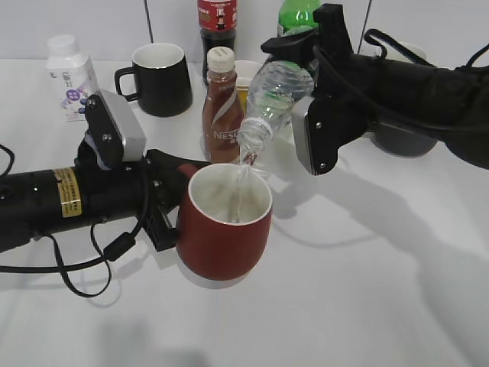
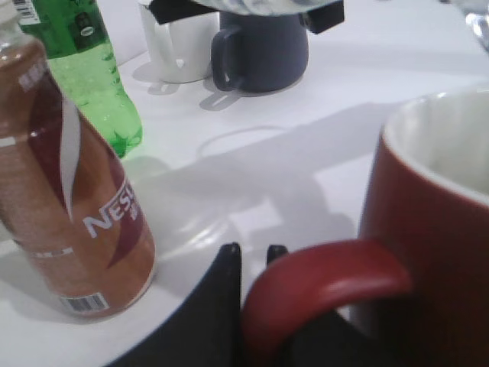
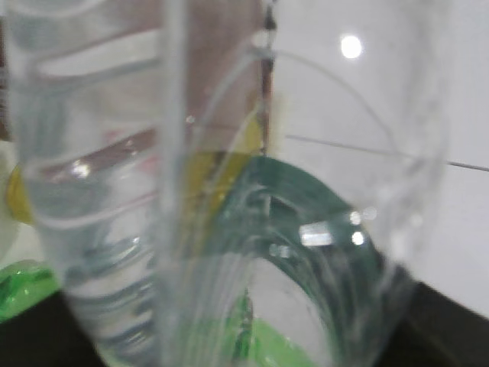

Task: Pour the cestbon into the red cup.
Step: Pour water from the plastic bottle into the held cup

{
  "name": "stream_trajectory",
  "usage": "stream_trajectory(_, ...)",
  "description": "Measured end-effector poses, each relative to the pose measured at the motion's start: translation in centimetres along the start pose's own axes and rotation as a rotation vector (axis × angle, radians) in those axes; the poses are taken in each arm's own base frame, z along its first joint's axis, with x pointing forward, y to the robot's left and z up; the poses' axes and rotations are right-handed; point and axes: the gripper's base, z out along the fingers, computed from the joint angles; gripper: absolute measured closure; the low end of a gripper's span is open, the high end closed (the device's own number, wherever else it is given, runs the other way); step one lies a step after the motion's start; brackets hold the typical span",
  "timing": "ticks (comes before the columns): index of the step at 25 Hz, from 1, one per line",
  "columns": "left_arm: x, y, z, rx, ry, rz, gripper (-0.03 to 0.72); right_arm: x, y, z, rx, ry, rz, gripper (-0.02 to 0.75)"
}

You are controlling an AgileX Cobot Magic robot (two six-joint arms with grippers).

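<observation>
Pouring is under way: the right end effector clamps the tilted cestbon, streaming water into the red cup below it, whose handle the left end effector grips. Next: keep tilting steadily.

A brown Nescafe bottle stands just beyond the left claw, a black mug and white bottle farther behind it.

Clear plastic cestbon; glossy ceramic red cup.
</observation>
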Motion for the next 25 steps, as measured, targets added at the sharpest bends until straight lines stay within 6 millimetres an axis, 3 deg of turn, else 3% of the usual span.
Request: stream_trajectory(25,0.03,0.0,0.0,0.0,0.003,0.001,0.626,-0.19,-0.47,-0.01,0.052,-0.019,-0.073,0.27)
